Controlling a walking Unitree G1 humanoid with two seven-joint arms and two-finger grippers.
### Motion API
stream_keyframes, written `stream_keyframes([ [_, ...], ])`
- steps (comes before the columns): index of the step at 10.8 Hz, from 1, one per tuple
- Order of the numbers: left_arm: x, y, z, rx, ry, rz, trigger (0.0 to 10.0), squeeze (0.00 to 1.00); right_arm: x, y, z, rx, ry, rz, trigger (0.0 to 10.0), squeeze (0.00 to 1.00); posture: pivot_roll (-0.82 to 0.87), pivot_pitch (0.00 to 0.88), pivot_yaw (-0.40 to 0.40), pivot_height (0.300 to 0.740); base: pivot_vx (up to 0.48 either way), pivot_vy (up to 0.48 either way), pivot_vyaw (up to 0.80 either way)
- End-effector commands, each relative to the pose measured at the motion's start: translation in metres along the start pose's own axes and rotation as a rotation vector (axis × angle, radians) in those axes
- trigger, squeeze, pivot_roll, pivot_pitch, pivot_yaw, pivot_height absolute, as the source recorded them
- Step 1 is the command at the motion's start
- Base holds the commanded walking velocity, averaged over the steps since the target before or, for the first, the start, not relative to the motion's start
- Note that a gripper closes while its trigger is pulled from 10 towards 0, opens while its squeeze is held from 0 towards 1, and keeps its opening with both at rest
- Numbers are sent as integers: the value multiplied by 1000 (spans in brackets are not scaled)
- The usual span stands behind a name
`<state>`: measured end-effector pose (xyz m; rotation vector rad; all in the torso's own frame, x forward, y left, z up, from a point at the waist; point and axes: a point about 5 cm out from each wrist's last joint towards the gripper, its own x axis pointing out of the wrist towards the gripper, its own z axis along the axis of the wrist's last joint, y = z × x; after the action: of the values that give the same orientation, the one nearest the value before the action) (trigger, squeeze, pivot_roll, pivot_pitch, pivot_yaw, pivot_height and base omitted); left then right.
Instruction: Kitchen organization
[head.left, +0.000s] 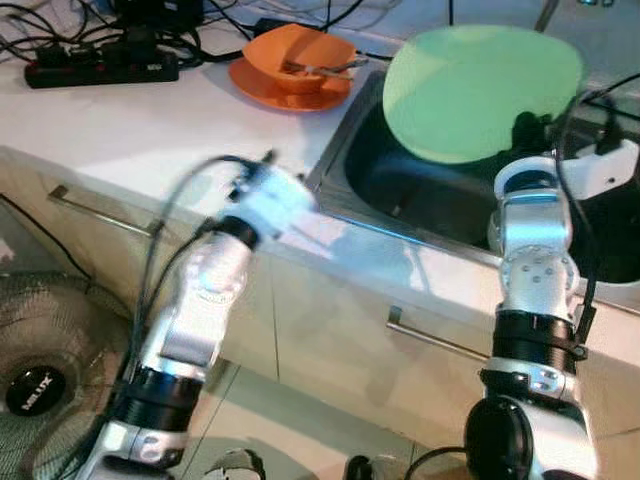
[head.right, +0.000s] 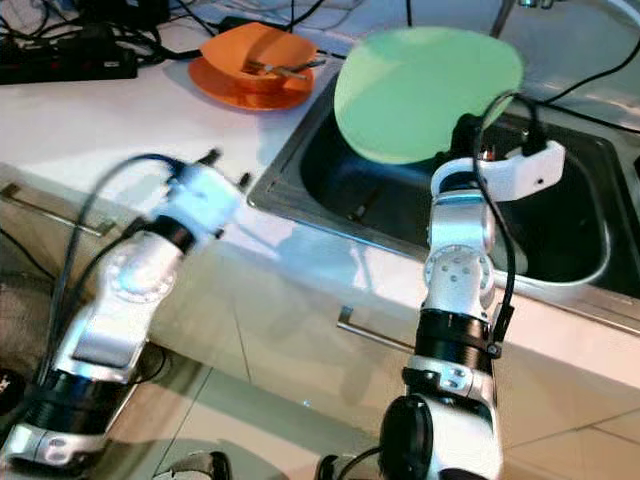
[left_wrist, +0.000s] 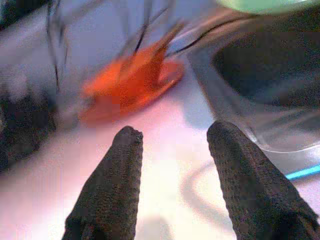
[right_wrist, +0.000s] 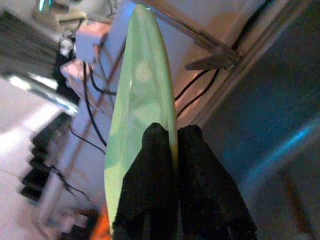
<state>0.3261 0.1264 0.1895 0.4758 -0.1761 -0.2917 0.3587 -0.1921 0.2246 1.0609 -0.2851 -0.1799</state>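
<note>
Here, a large round pale-green plate (head.left: 480, 90) is held tilted above the dark stainless-steel sink (head.right: 330, 190), pinched at its lower rim by the right claw (right_wrist: 172, 145), whose 2 black fingers are closed tight on the rim's 2 faces. The left claw (left_wrist: 172, 145) is seen spread wide with nothing between its fingers, hovering over the white desk (head.left: 150, 130) just beside the sink's left edge. Further back from the sink, on the same desk, an orange bowl (head.left: 300, 55) is set on an orange saucer (head.left: 265, 88), with a piece of metal cutlery (head.left: 320, 68) lying in the bowl. A black power strip (head.left: 100, 68) with tangled cables is found well to the left of the sink.
</note>
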Motion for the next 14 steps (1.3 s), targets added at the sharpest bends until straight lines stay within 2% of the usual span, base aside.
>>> stream_keyframes([
  [1, -2, 2, -14, -165, 62, 7, 10000, 0, 3, 3, 5, -99, -25, 39, 10000, 0, -11, 92, -76, 740, 0, 0, 0],
  [2, -5, 2, -20, -241, 84, 10, 10000, 0, 5, 1, 3, -174, -18, 47, 10000, 0, -11, 92, -76, 740, 0, 0, 0],
  [3, -12, 0, -27, -227, 112, 0, 10000, 0, 11, -4, -1, -332, 1, 52, 10000, 0, -14, 91, -76, 740, 0, 0, 0],
  [4, -16, -3, -31, -224, 138, -5, 10000, 0, 15, -8, -2, -447, 4, 53, 10000, 0, -13, 92, -80, 740, 0, 0, 0],
  [5, -17, -4, -32, -233, 143, -11, 10000, 0, 17, -9, -1, -477, 1, 53, 10000, 0, -11, 92, -84, 740, 0, 0, 0],
  [6, -18, -6, -32, -240, 154, -22, 10000, 0, 21, -13, 1, -551, 3, 40, 10000, 0, -11, 92, -84, 740, 0, 0, 0],
  [9, -21, -9, -32, -263, 160, -54, 10000, 0, 28, -16, -9, -653, 47, 46, 10000, 0, -9, 83, -89, 740, 0, 0, 0],
  [11, -23, -17, -29, -275, 162, -97, 10000, 0, 31, -23, -27, -726, 142, 40, 10000, 0, -3, 80, -94, 740, 0, 0, 0],
  [14, -25, -22, -26, -279, 162, -113, 10000, 0, 29, -31, -49, -754, 244, 21, 10000, 0, 9, 76, -101, 740, 0, 0, 0],
])
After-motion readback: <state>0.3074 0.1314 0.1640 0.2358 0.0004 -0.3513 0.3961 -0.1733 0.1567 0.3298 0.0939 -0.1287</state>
